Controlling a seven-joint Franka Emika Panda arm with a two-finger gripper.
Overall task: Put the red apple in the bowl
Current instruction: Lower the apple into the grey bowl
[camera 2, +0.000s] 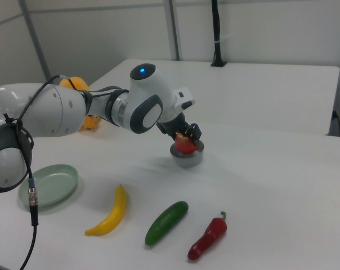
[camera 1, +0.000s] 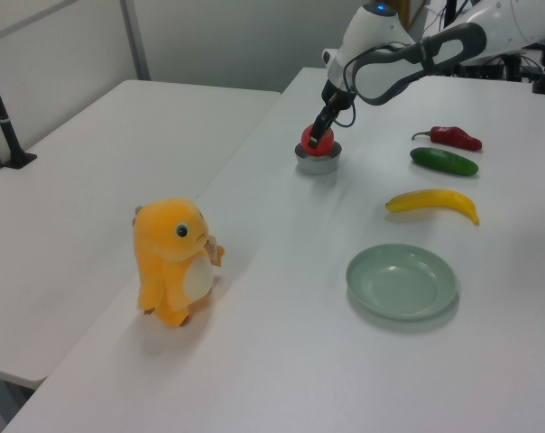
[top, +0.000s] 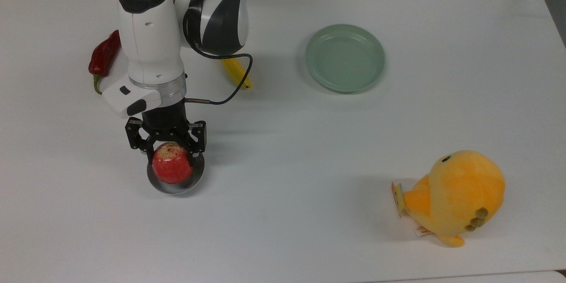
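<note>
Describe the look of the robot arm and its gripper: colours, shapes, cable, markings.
The arm has glossy white rounded shells with dark grey joint sections and a silvery ring at the wrist. A small blue light glows on a dark round cap. A thin black cable loops beside the wrist. The gripper is black, with open-framework linkage fingers.

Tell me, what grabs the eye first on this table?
The white robot arm, whose gripper holds a red apple down in a small grey bowl near the top view's left. Next, the orange plush toy sitting at the top view's lower right, and the pale green plate beyond it.
</note>
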